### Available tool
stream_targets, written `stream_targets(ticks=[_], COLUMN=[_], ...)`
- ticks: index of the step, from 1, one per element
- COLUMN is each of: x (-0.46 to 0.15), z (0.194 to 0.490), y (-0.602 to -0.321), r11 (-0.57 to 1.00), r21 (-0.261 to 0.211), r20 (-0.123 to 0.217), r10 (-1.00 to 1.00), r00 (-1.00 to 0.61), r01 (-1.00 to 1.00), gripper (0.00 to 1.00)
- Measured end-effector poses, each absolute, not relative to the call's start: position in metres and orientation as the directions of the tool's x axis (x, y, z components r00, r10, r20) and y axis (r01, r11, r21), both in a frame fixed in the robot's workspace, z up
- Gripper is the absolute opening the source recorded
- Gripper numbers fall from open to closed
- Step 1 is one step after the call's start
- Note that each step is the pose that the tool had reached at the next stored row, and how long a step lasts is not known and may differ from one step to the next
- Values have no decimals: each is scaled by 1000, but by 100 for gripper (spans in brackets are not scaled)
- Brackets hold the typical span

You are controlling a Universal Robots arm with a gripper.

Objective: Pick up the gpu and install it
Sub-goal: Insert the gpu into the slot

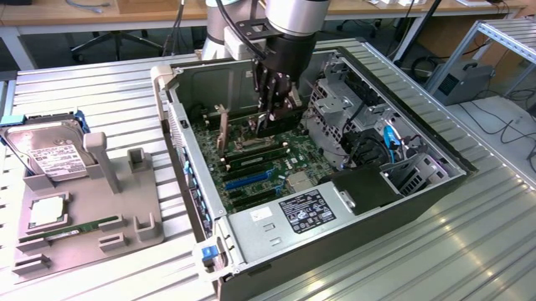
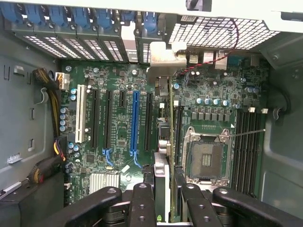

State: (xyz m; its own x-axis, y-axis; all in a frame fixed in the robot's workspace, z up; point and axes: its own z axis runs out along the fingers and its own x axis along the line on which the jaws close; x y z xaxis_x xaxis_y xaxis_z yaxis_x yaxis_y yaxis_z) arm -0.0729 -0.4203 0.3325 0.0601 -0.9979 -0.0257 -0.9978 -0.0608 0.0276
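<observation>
Claw grips the gpu edge-on inside the case, above the motherboard; seating in a slot remains.

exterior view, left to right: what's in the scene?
Hard drive → grey parts tray → open PC case → gripper holding the gpu over the motherboard → drive cage.

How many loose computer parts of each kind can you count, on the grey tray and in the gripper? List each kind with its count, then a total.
Hard drive: 1
CPU: 1
RAM stick: 1
gpu: 1
Total: 4
</observation>
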Motion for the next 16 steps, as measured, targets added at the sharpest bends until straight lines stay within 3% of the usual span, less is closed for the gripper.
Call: stream_targets(ticks=[16], x=[-73], z=[332], y=[-427], r11=[-61], r21=[28], r20=[-26], r10=[-998], r00=[60], r01=[-998], gripper=[27])
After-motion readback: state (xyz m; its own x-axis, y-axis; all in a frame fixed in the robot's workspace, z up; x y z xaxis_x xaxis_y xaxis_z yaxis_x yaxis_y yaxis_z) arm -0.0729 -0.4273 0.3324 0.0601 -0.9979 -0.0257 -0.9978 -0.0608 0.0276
